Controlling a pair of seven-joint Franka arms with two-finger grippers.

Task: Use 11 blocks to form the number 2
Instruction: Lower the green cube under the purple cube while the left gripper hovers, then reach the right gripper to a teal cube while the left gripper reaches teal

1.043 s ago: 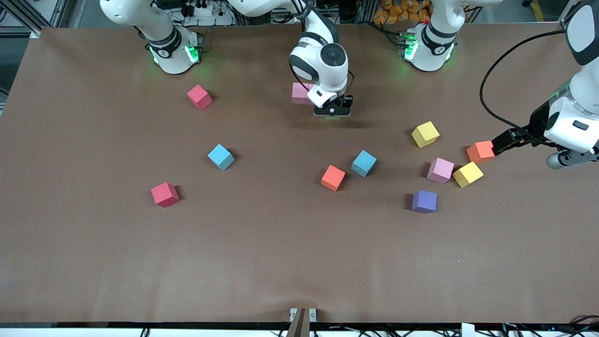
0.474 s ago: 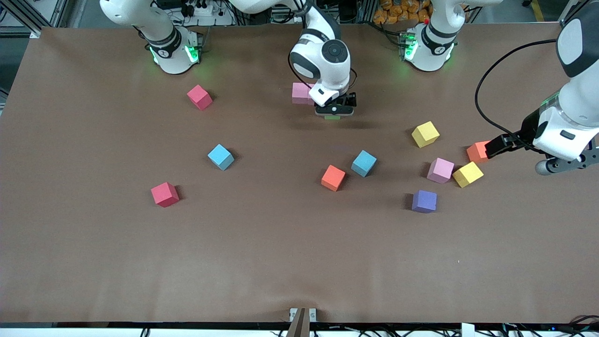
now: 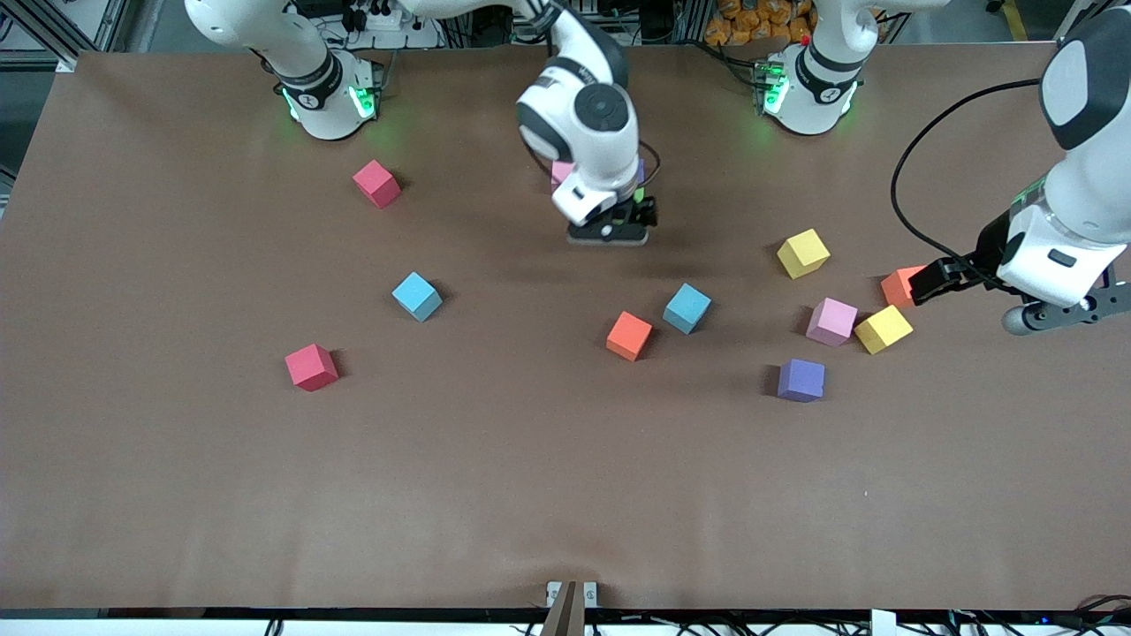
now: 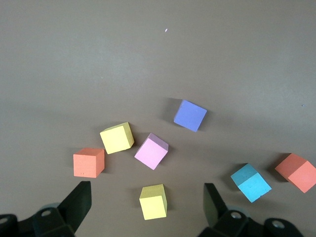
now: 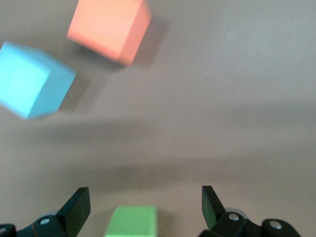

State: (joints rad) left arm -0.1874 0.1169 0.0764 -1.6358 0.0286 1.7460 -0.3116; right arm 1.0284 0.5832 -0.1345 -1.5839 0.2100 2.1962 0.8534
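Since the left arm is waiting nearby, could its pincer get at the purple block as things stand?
Probably yes: the left pincer is open above that cluster, and the purple block sits apart from the pink block, top uncovered.

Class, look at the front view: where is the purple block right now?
The purple block sits on the table toward the left arm's end, nearer the front camera than the pink block and yellow block beside it.
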